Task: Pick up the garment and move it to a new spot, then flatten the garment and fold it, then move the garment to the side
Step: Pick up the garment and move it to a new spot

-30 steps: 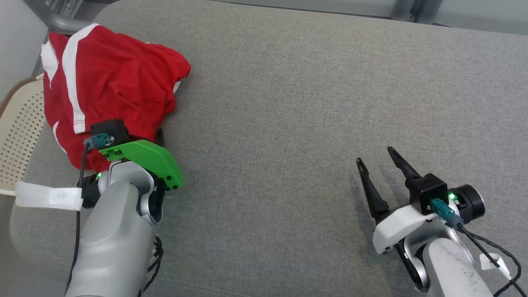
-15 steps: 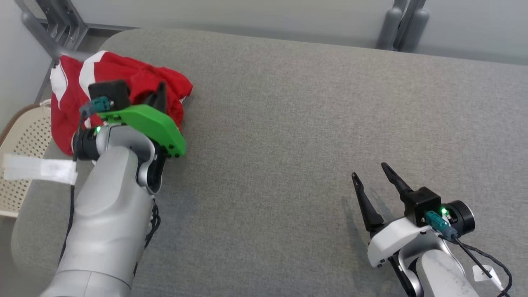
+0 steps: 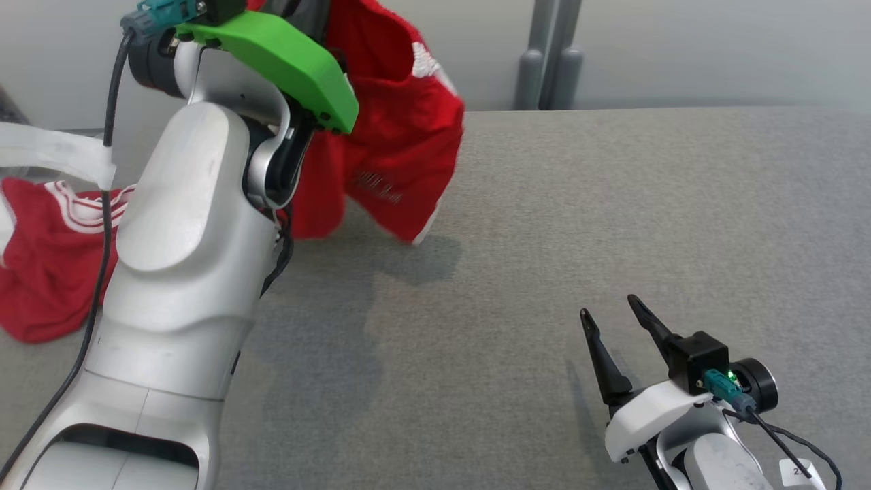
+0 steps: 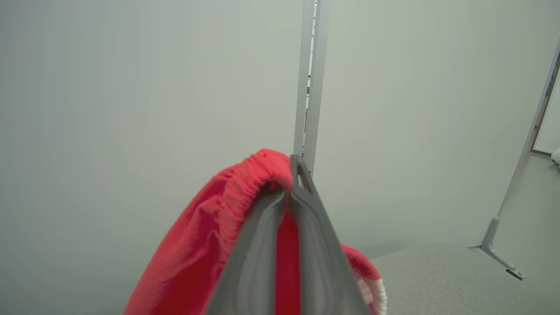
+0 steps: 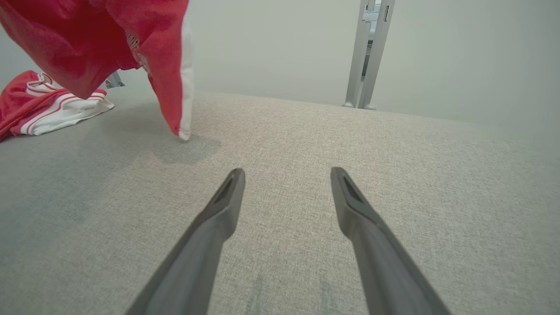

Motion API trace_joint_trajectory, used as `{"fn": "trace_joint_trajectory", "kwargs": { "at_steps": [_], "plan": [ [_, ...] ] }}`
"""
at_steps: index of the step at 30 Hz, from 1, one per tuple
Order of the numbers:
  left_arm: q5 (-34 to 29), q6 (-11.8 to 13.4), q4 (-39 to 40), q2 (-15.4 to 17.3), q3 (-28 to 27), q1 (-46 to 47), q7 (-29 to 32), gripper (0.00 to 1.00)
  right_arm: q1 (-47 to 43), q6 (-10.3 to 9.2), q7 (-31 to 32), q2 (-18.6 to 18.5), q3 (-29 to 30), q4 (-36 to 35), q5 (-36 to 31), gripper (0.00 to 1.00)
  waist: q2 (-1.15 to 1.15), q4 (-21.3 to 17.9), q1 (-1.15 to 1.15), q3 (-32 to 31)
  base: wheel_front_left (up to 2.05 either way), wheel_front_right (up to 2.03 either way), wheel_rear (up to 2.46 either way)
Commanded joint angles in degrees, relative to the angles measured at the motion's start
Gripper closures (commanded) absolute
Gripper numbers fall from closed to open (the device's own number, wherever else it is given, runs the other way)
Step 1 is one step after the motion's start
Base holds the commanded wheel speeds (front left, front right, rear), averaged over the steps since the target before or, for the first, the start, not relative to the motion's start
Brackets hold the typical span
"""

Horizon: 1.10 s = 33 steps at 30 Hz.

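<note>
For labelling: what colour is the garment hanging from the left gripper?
Garment: red with white trim; head view shows it best.

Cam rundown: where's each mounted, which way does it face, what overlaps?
Head view: on the head, facing forward-down at the grey table; left arm and open right gripper show.
Left wrist view: faces a pale wall and metal post along the left gripper, shut on the red shorts.
Right wrist view: low, facing across the table along its open fingers.
Shared: all three catch the hanging shorts.
</note>
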<state>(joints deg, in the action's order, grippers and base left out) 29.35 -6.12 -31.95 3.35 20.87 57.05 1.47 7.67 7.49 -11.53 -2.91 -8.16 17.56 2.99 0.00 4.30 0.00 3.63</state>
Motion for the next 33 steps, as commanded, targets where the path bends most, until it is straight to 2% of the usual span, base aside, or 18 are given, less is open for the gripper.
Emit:
{"fn": "trace_joint_trajectory", "kwargs": {
  "at_steps": [1, 6, 7, 11, 15, 17, 26, 33],
  "plan": [
    [1.7, -0.2, 1.6, -0.2, 0.3, 1.6, 0.1, 1.0, 0.1, 0.0, -0.5, 0.0, 0.0, 0.2, 0.4, 0.0, 0.0, -7.0, 0.0, -0.6, 0.0, 0.0, 0.0],
    [10.5, 0.4, 7.4, -0.4, 3.5, 3.4, -1.0, 1.0, 1.2, 0.0, -0.9, 0.0, -0.2, 0.4, 1.0, 0.0, 0.0, -12.5, 0.0, 1.1, 0.0, 0.0, 0.0],
    [10.5, 0.4, 7.4, -0.4, 3.5, 3.4, -1.0, 1.0, 1.2, 0.0, -0.9, 0.0, -0.2, 0.4, 1.0, 0.0, 0.0, -12.5, 0.0, 1.1, 0.0, 0.0, 0.0],
    [19.5, 2.3, 11.4, -0.4, 9.1, 3.5, -2.9, 1.0, 1.7, 0.0, -1.5, 0.0, 0.8, 0.6, 1.2, 0.0, 0.0, -14.8, 0.0, 2.7, 0.0, 0.0, 0.0],
    [26.0, 4.0, 11.5, -0.2, 13.3, 1.1, -3.4, 1.0, 2.0, 0.0, -1.9, 0.0, 2.0, 0.4, 1.4, 0.0, 0.0, -14.8, 0.0, 4.5, 0.0, 0.0, 0.0],
    [26.8, 4.7, 9.6, -0.1, 14.2, -0.5, -2.5, 1.0, 2.1, 0.0, -2.2, 0.0, 2.4, 0.4, 1.5, 0.0, 0.0, -14.1, 0.0, 5.4, 0.0, 0.0, 0.0],
    [24.7, 10.3, -0.3, 8.9, 15.3, -9.4, 1.1, 1.0, 3.6, 0.0, -2.7, 0.0, 1.9, 0.8, 1.6, 0.0, 0.0, -10.0, 0.0, 7.4, 0.0, 0.0, 0.0],
    [26.0, 11.5, -3.0, 12.9, 14.0, -14.1, 0.9, 1.0, 3.9, 0.0, -2.4, 0.0, 2.1, 1.0, 0.5, 0.0, 0.0, -8.1, 0.0, 7.4, 0.0, 0.0, 0.0]
  ]
}}
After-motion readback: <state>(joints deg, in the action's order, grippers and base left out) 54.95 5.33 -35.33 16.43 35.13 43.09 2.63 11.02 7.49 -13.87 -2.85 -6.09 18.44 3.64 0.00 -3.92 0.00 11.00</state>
